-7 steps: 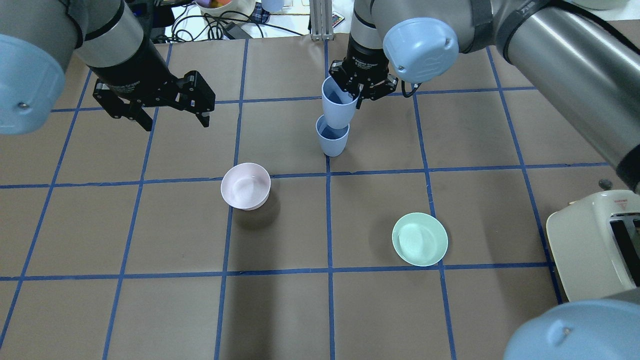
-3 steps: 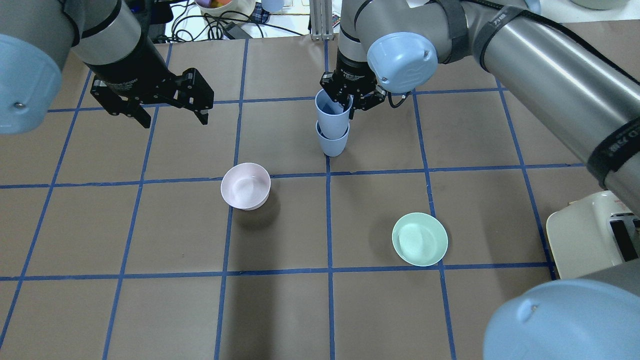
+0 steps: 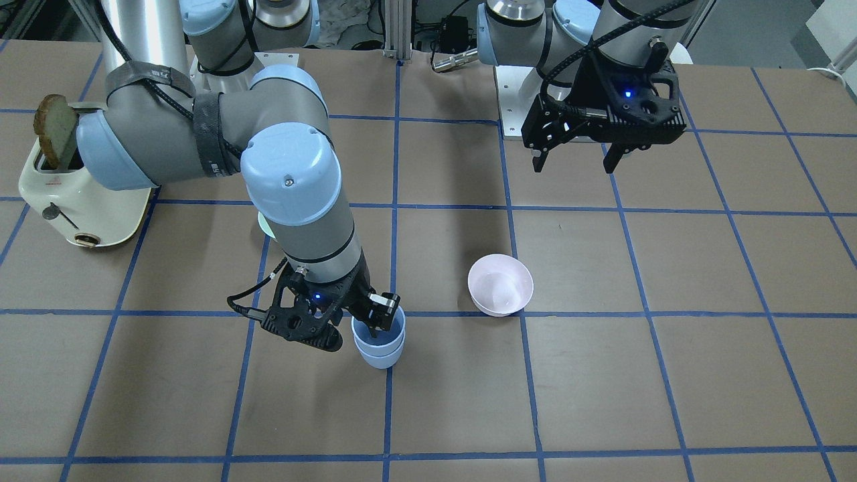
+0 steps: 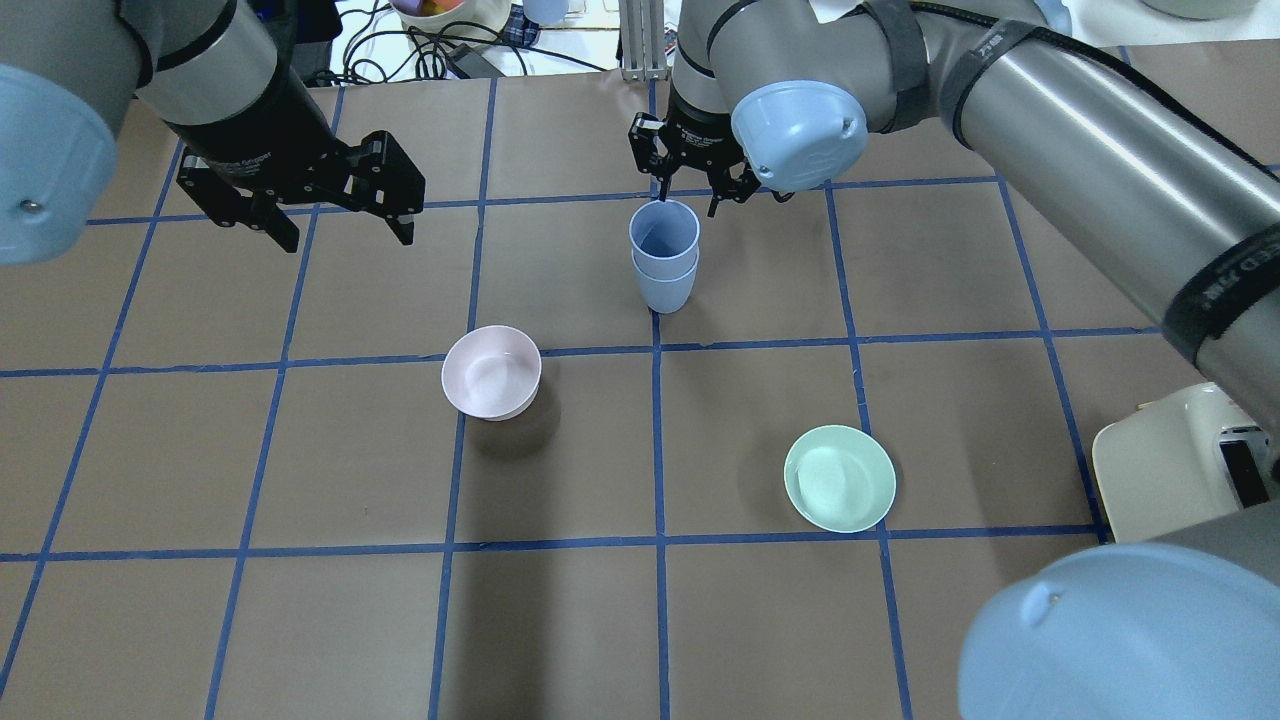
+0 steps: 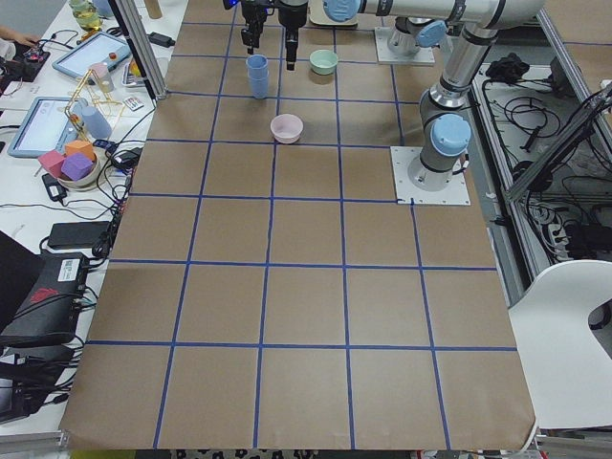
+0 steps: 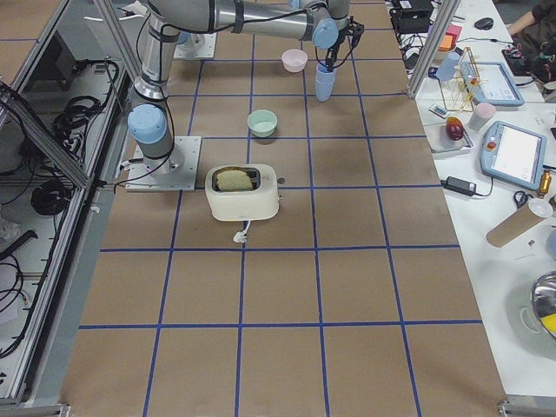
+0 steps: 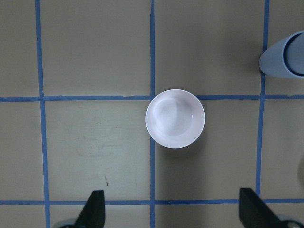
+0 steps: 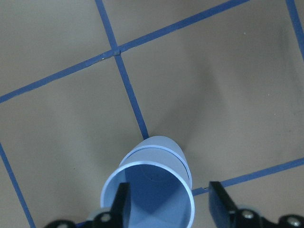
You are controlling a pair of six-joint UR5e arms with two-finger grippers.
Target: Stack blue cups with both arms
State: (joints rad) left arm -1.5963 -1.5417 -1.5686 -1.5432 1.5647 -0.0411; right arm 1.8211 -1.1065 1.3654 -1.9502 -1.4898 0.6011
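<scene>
The two blue cups stand nested upright near a grid-line crossing: the upper cup (image 4: pixel 663 232) sits inside the lower cup (image 4: pixel 665 290). The stack also shows in the front view (image 3: pixel 379 348) and in the right wrist view (image 8: pixel 152 187). My right gripper (image 4: pixel 688 198) is open just above the stack's far rim. In the right wrist view one finger (image 8: pixel 119 205) hangs over the cup's mouth and the other stays outside the wall. My left gripper (image 4: pixel 348 240) is open and empty, hovering well to the left of the stack, above the table (image 3: pixel 574 166).
A pale pink bowl (image 4: pixel 491 372) sits left of and nearer than the stack, and shows under my left wrist (image 7: pixel 175 118). A mint-green bowl (image 4: pixel 839 478) sits nearer on the right. A cream toaster (image 4: pixel 1160 470) with toast stands at the right edge.
My right gripper lowered the upper cup into the lower one, then opened and let go. The cups now stand nested. My left gripper has barely moved.
</scene>
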